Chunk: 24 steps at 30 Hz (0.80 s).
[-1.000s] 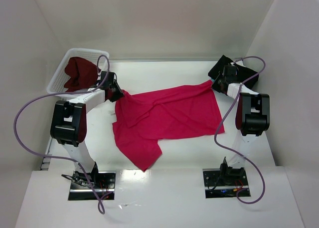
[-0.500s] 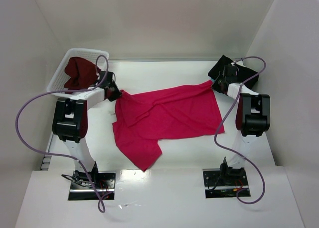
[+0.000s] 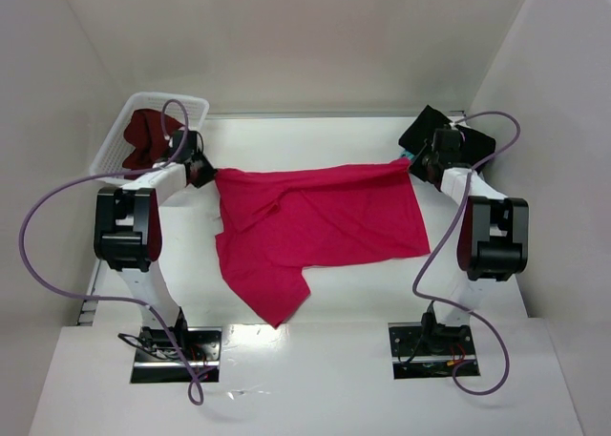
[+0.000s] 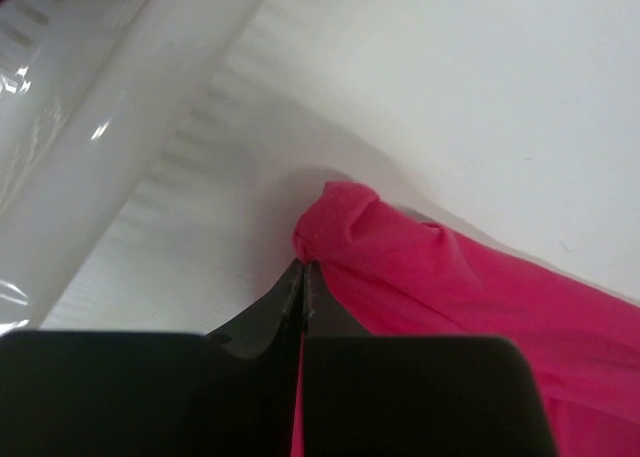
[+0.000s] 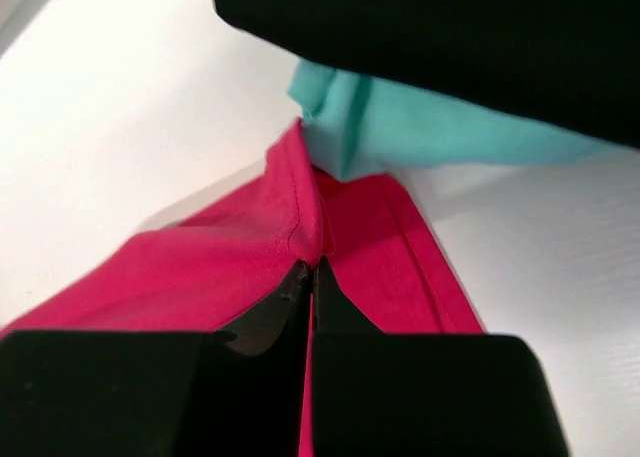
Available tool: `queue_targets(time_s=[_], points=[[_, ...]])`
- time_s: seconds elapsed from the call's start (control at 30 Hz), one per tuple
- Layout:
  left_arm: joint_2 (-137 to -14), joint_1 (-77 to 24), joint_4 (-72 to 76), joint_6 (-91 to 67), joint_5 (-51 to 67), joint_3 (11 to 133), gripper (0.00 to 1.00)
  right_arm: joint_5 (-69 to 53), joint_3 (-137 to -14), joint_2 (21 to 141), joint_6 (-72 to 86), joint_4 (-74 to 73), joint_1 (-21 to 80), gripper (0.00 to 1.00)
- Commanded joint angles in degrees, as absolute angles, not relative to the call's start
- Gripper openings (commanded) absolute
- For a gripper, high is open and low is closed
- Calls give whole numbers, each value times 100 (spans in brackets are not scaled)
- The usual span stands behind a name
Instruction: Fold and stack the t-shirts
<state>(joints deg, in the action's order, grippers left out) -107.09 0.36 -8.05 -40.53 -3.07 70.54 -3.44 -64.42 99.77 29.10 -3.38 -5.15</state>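
Pulling apart since a second ago, the left gripper (image 3: 205, 172) and right gripper (image 3: 412, 164) now hold the far edge of the crimson-pink t-shirt (image 3: 315, 226) nearly straight (the left one has slid closer to the white lattice basket (image 3: 113, 142)). Each pair of fingers is pressed together on a pinched corner of that cloth. It lies spread on the white table (image 3: 325, 140) between the arms, one flap trailing toward the bases. A maroon t-shirt (image 3: 143, 135) sits in the basket. A black t-shirt (image 3: 430, 129) lies over a teal t-shirt (image 5: 420, 137) at the far right. Plain white walls (image 3: 305, 45) enclose the table.
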Motion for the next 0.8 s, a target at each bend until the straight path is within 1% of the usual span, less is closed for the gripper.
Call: queue_targets(time_s=[0.0, 0.2, 0.6, 0.77], points=[[-10793, 70, -633, -3894, -308, 7452, 0, -237, -6250, 9633, 3049, -430, -554, 0], [-10907, 123, -633, -3841, -203, 7506, 0, -343, -5749, 9247, 3155, -501, -554, 0], [-10802, 176, -633, -3735, -149, 7225, 0, -334, -5458, 9492, 3217, -598, -554, 0], [-10679, 176, -686, -3683, 166, 7050, 0, -220, -5186, 9492, 3217, -537, -554, 0]])
